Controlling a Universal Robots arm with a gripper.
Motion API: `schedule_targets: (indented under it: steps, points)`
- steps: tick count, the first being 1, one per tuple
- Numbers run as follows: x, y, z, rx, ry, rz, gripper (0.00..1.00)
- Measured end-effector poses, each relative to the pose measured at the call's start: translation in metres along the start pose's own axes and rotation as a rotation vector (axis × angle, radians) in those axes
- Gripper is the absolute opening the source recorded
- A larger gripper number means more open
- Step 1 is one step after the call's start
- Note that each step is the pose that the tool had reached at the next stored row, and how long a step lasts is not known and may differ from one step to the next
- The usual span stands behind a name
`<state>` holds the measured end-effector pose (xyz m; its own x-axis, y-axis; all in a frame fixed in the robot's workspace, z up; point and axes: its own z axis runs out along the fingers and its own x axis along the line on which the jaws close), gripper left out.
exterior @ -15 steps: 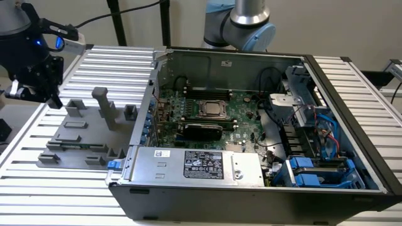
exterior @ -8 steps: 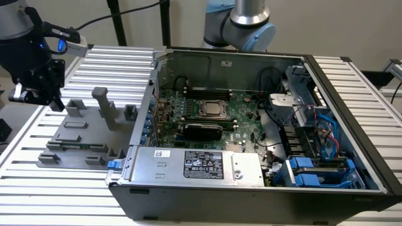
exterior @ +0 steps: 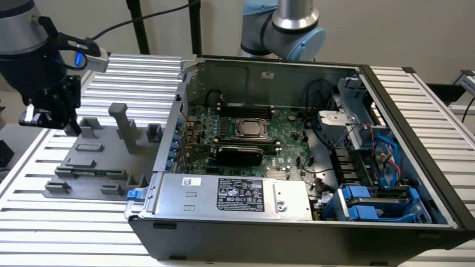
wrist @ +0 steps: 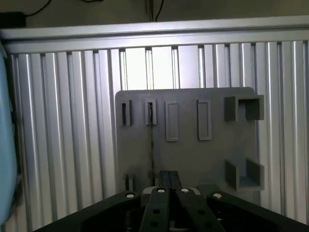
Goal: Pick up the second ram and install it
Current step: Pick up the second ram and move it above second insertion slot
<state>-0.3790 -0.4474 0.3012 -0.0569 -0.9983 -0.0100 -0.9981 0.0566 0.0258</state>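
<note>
Over the matte grey holder plate (wrist: 193,157), black fingers (wrist: 169,178) pinched together, empty; second ram (exterior: 92,171) slotted edgewise.

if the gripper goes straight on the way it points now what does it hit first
Most likely the holder, close to the ram standing on edge in its slot. The gripper hangs above it, pointing down; depth is unclear.
</note>
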Motion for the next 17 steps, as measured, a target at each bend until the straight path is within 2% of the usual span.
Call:
schedule_targets:
  steps: [1, 2, 3, 6, 7, 17]
  points:
    - [0.0, -0.0002, 0.0013, 0.0002, 0.0002, -0.005, 0.18]
    - [0.001, -0.0003, 0.0026, 0.0003, 0.0004, -0.01, 0.18]
    - [0.001, -0.0004, 0.004, 0.0005, 0.0006, -0.015, 0.24]
    - [0.002, -0.0006, 0.0088, 0.0006, 0.0009, -0.028, 0.3]
    - [0.002, -0.0007, 0.0105, 0.0006, 0.0011, -0.032, 0.36]
    - [0.01, -0.0015, 0.0286, 0.0009, 0.0014, -0.046, 0.36]
